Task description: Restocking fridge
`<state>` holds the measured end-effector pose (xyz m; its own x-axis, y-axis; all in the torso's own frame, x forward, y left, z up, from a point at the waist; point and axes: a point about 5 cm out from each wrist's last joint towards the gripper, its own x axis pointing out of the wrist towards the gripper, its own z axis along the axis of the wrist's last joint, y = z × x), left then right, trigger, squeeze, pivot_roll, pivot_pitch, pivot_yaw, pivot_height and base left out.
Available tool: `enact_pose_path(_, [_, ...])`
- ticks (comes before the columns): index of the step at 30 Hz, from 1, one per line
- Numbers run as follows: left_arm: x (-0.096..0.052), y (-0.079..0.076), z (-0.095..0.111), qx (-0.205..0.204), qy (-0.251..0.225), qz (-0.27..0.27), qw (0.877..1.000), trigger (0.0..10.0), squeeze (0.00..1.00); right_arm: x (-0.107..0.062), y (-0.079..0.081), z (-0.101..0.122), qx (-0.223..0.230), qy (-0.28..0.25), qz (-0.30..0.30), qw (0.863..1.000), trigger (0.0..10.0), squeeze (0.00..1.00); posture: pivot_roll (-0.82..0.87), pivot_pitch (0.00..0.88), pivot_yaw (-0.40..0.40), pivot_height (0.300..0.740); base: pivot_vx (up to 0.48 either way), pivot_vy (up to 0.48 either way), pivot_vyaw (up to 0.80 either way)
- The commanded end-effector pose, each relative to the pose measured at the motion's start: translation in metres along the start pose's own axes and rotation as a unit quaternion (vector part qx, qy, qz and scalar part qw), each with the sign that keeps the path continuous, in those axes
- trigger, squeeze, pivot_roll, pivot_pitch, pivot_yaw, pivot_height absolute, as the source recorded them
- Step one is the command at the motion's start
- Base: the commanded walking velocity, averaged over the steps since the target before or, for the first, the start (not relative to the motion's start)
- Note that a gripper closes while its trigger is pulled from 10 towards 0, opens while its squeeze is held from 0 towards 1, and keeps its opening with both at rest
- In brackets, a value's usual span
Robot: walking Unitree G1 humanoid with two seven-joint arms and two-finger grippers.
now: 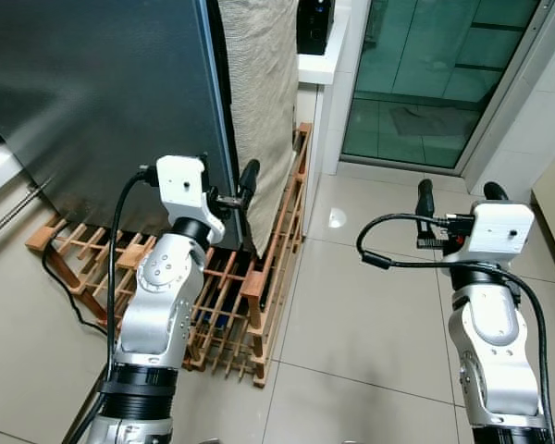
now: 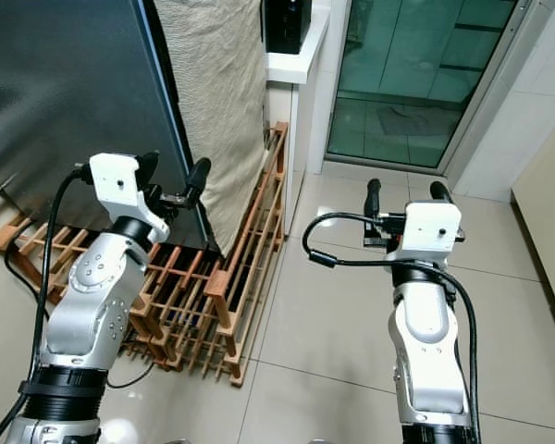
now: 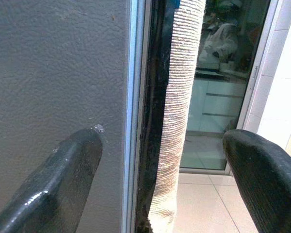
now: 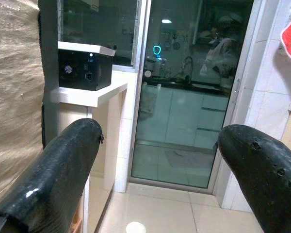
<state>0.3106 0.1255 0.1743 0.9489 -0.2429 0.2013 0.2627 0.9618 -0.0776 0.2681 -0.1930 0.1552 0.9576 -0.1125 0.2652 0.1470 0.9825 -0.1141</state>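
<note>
The fridge point(image 1: 92, 102) stands at the upper left, its dark grey door shut, and a beige cloth point(image 1: 254, 92) hangs down its side. My left gripper point(image 1: 229, 180) is open at the door's right edge. In the left wrist view one finger point(image 3: 63, 179) lies in front of the door face point(image 3: 53, 73) and the other finger point(image 3: 266, 179) is out past the cloth point(image 3: 177, 121), so the door edge point(image 3: 136, 116) runs between them. My right gripper point(image 1: 460, 196) is open and empty, held above the tiled floor to the right.
A low wooden slatted rack point(image 1: 259, 277) sits under and beside the fridge, with a black cable on the floor at its left. A white counter point(image 1: 326, 55) carries a black box point(image 4: 85, 70). A glass sliding door point(image 1: 425, 74) is ahead.
</note>
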Motion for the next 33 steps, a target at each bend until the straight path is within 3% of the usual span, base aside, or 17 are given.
enact_pose_path(1, [0.001,0.001,0.003,0.004,-0.004,0.003,1.000,10.0,0.00,0.002,0.000,0.005,-0.001,-0.010,0.000,1.000,10.0,0.10,-0.13,0.000,0.038,0.740,0.000,0.000,0.00])
enact_pose_path(10, [0.001,0.001,0.003,0.004,-0.004,0.003,1.000,10.0,0.00,0.002,0.000,0.005,-0.001,-0.010,0.000,1.000,10.0,0.10,-0.13,0.000,0.038,0.740,0.000,0.000,0.00])
enact_pose_path(11, [0.005,0.006,-0.002,-0.004,0.013,0.017,1.000,10.0,0.00,0.008,0.009,0.001,0.017,0.004,0.008,1.000,10.0,0.02,-0.12,0.000,0.040,0.740,0.000,0.000,0.00])
enact_pose_path(15, [0.011,0.013,-0.011,-0.019,0.039,0.036,0.998,10.0,0.00,0.016,0.021,-0.003,0.044,0.023,0.020,0.999,10.0,0.01,-0.13,0.000,0.032,0.740,0.000,0.000,0.00])
enact_pose_path(23, [0.020,0.007,-0.007,-0.012,0.029,0.028,0.999,10.0,0.00,0.018,0.021,-0.006,0.038,0.027,0.024,0.999,10.0,0.01,-0.11,0.000,0.016,0.740,0.000,0.000,0.00])
enact_pose_path(27, [0.024,0.007,-0.004,-0.022,0.029,0.028,0.999,10.0,0.00,0.020,0.023,-0.004,0.040,0.024,0.025,0.999,10.0,0.01,-0.12,0.000,0.020,0.740,0.000,0.000,0.00])
enact_pose_path(33, [0.027,-0.007,0.004,-0.056,0.020,-0.019,0.998,10.0,0.00,0.018,0.018,-0.007,0.040,0.032,0.014,0.999,10.0,0.01,-0.13,0.000,0.029,0.740,0.000,0.000,0.00])
